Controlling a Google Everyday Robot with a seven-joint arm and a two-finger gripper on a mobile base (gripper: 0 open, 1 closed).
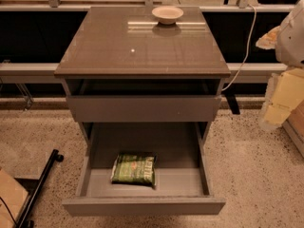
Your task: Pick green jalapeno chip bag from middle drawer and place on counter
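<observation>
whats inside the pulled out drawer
A small crinkly green foil chip bag lies flat on the floor of the wide grey-brown drawer, slightly left of centre. Whatever is beneath the bag is covered. The pale gripper hangs at the right, outside the drawer.

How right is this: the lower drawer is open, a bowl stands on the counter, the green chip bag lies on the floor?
Wrong place: the camera view shows the green chip bag lying inside the open drawer. The bowl does stand on the counter. The gripper is off to the right.
</observation>
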